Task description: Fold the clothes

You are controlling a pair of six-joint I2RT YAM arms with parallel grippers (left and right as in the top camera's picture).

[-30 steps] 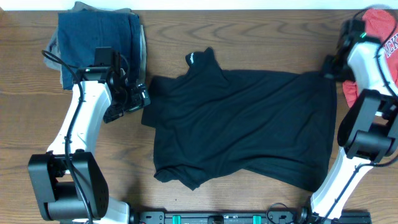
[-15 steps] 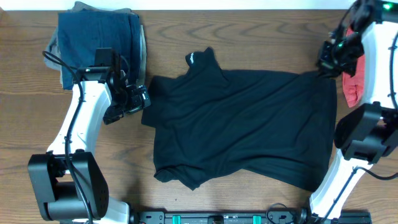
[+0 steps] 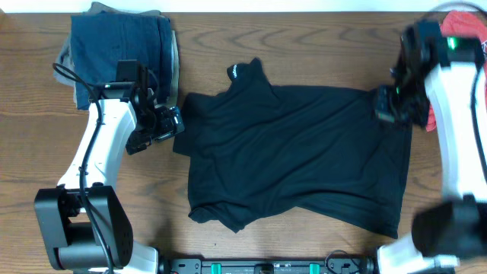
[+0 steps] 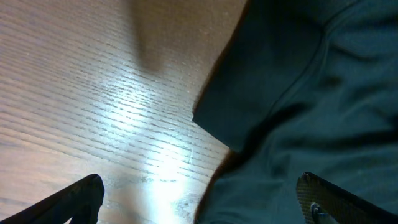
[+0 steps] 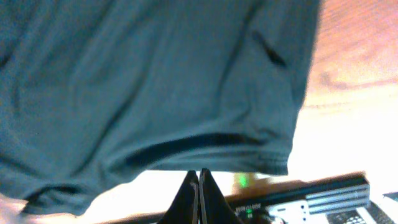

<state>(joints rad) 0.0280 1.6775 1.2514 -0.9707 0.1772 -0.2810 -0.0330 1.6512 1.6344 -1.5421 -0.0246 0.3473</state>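
The black garment (image 3: 297, 152) lies spread flat in the middle of the table, its collar with a small white logo (image 3: 234, 72) at the back. My left gripper (image 3: 162, 126) is open beside the left sleeve; in the left wrist view (image 4: 202, 208) the sleeve edge (image 4: 273, 112) lies between its wide-apart fingers (image 4: 81, 199). My right gripper (image 3: 386, 104) is over the garment's right side. In the right wrist view (image 5: 199, 177) its fingers are pressed together with nothing seen between them, just short of the garment's hem (image 5: 205, 146).
A folded dark-blue denim and tan stack (image 3: 122, 49) lies at the back left, close behind my left arm. A red shirt (image 3: 466, 27) lies at the back right, partly under my right arm. The arms' base rail (image 3: 274, 266) runs along the front edge.
My right arm has risen from the garment's back right corner and moved forward and left. The left arm has not moved.
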